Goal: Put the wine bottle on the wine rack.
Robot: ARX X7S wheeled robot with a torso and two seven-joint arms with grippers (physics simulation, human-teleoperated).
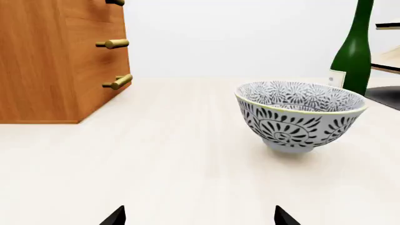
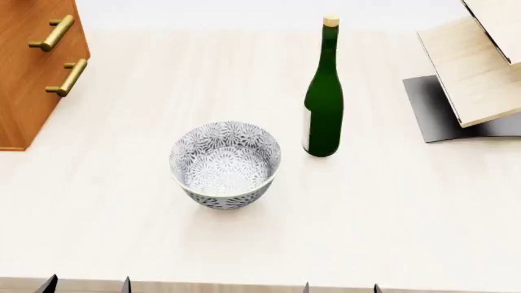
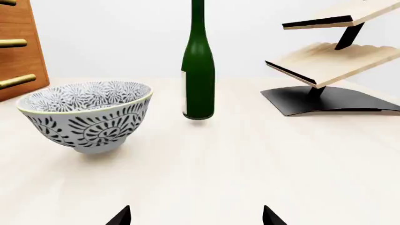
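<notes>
The dark green wine bottle stands upright on the pale table, cork on top, pale label on its left side. It also shows in the right wrist view and at the edge of the left wrist view. The wine rack, two slanted light-wood boards on a curved grey base, sits at the far right; in the right wrist view the wine rack is to the right of the bottle. My left gripper and right gripper are at the near table edge, both open and empty, well short of the bottle.
A patterned grey-white bowl sits left of and nearer than the bottle. A brown wooden cabinet with brass handles stands at the far left. The table's near edge runs just under the grippers.
</notes>
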